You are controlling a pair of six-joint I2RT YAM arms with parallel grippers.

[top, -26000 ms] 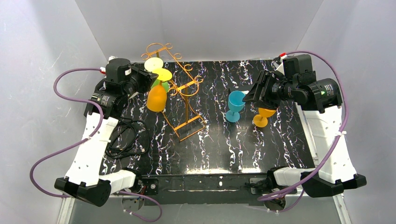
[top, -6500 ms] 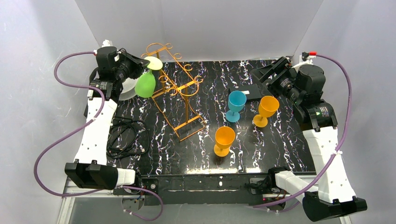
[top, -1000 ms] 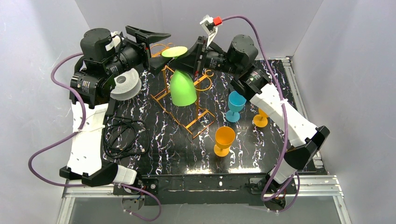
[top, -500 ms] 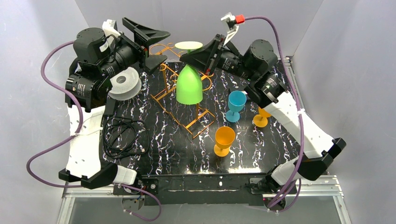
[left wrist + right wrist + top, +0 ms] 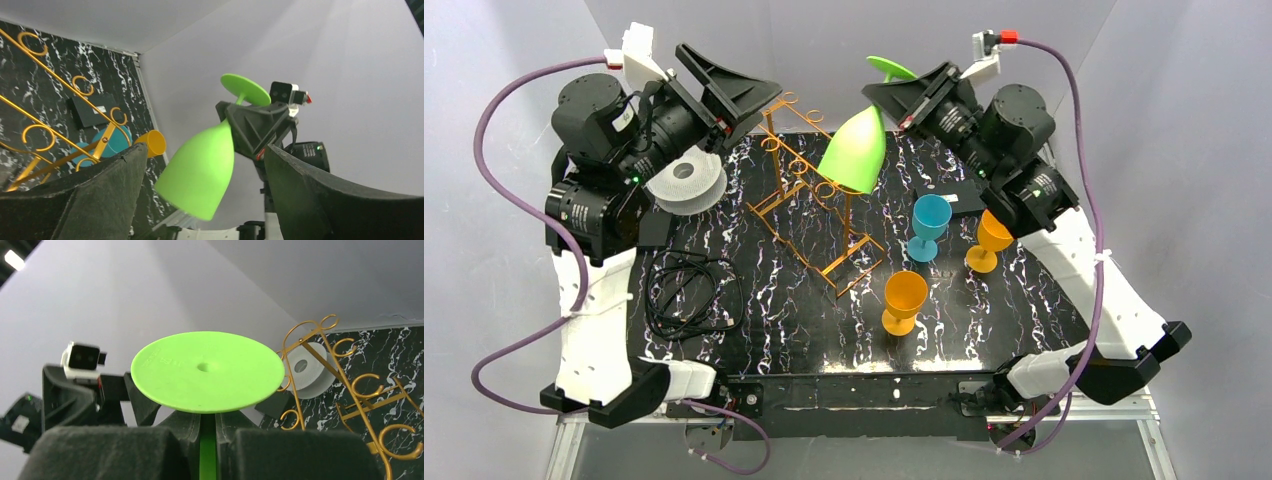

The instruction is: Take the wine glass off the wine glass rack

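Observation:
My right gripper is shut on the stem of the green wine glass just under its round foot. It holds the glass in the air, upside down and tilted. The glass is free of the orange-gold wine glass rack, above and right of the rack's top. The rack stands on the black marbled table with no glass on it. My left gripper is open with nothing in it, raised left of the rack. In the left wrist view the glass shows some way beyond its fingers.
A teal glass and two orange glasses stand upright right of the rack. A white spool lies by my left arm, a coiled black cable at the near left, a flat black box behind the teal glass.
My right gripper has carried the green glass up and to the right, away from the rack, tilting it. My left gripper has drawn back to the left.

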